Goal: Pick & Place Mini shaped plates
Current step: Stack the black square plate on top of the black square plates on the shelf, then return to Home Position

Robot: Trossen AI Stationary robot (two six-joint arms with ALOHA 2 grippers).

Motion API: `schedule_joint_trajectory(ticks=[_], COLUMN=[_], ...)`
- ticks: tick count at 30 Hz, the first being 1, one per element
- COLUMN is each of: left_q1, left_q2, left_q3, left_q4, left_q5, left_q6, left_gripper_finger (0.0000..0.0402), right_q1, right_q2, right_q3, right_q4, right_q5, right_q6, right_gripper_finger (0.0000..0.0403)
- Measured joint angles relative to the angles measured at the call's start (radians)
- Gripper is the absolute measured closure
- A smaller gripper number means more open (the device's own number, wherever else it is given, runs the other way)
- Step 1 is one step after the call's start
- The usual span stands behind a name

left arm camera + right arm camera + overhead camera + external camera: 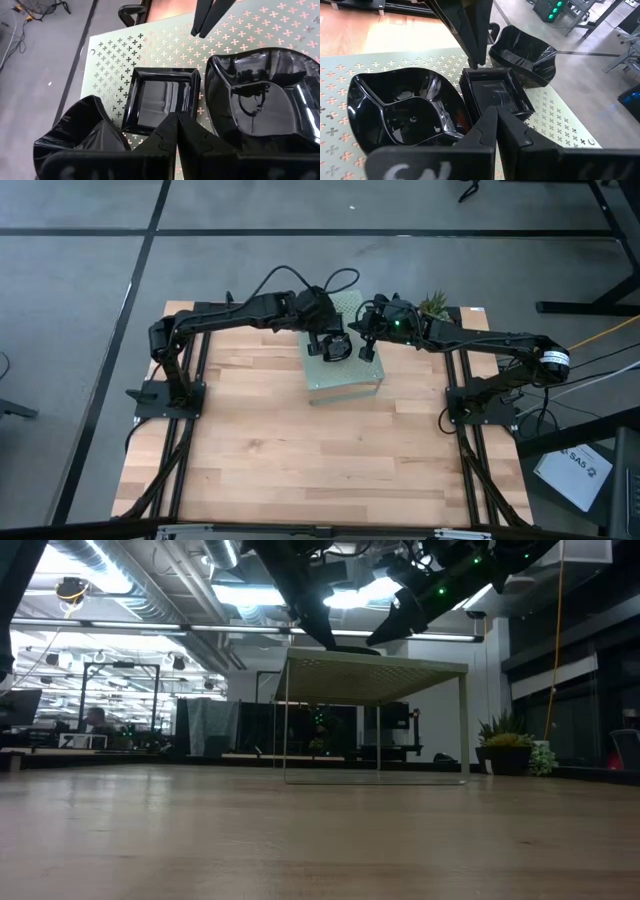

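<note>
**Plates on perforated box: handling check**

Three glossy black plates on pale green perforated box (345, 375) atop table (300, 460): square stack (161, 100), wavy dish (260, 97), third dish (522, 50). Left claw (176, 122) and right claw (495, 116) both closed, empty, hovering over square stack. Likely rigid, light, slippery, chip-prone. Best gripped across a raised rim.

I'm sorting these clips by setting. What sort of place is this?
Probably a robotics lab or open-plan workspace: a wooden table with two arms mounted on it, exposed ceiling ducts, and desks with monitors in the room behind.
</note>
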Motion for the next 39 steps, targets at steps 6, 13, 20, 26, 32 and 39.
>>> schedule_joint_trajectory(ticks=[6,13,20,26,32,39], left_q1=[-0.038,-0.114,-0.197,-0.251,-0.307,-0.415], left_q2=[-0.051,-0.164,-0.27,-0.337,-0.364,-0.363], left_q3=[0.001,0.002,0.002,0.002,0.002,-0.061], left_q4=[0.0,-0.003,-0.056,-0.057,-0.015,0.066], left_q5=[0.0,-0.007,-0.022,-0.014,0.106,0.071], left_q6=[0.0,-0.031,-0.246,-0.442,-0.496,-0.504], left_gripper_finger=[0.0399,0.0395,0.0397,0.0395,0.0396,0.0399], right_q1=[0.006,0.054,0.121,0.174,0.243,0.37], right_q2=[-0.006,-0.086,-0.23,-0.364,-0.506,-0.79], right_q3=[0.0,0.0,0.0,0.0,-0.032,-0.279], right_q4=[-0.001,-0.056,-0.201,-0.289,-0.395,-0.332], right_q5=[-0.005,-0.009,-0.011,-0.011,-0.015,-0.016], right_q6=[0.023,0.113,0.303,0.419,0.43,0.518], right_gripper_finger=[0.0394,0.0394,0.0394,0.0394,0.0394,0.0394])
